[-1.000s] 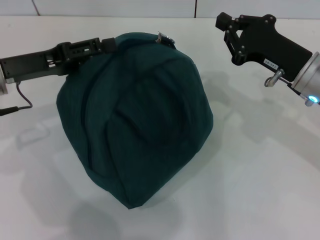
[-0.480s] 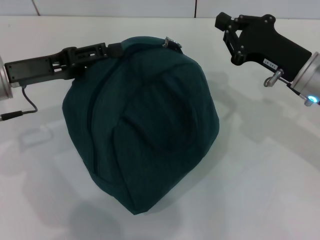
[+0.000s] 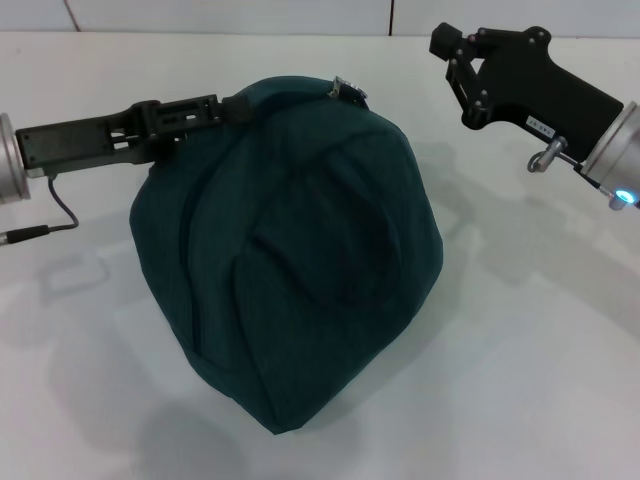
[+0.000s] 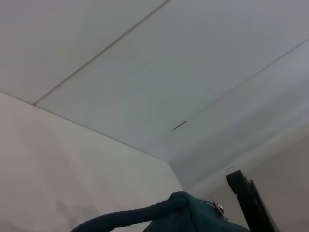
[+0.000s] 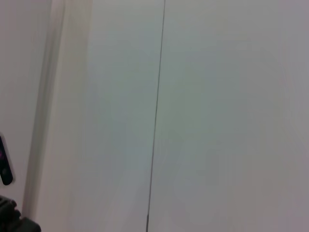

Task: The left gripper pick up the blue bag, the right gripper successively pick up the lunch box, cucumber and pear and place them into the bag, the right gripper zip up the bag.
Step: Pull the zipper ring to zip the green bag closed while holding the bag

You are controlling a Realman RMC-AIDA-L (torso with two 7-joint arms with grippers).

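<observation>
- On the white bench (image 3: 520, 360), the blue bag (image 3: 290, 250) bulges, zipper side up; contents are hidden.
- Left hand (image 3: 232, 106) is open at the bag's top edge, probably about to steady it for zipping.
- Right hand (image 3: 450, 50) hangs beside the bag; it is shut.

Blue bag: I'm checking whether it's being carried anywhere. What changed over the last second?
The left gripper, at the top of the blue bag, moved toward the robot's right, and the bag shifted right with it. The right gripper stayed raised to the bag's right. The bag looks closed throughout.
</observation>
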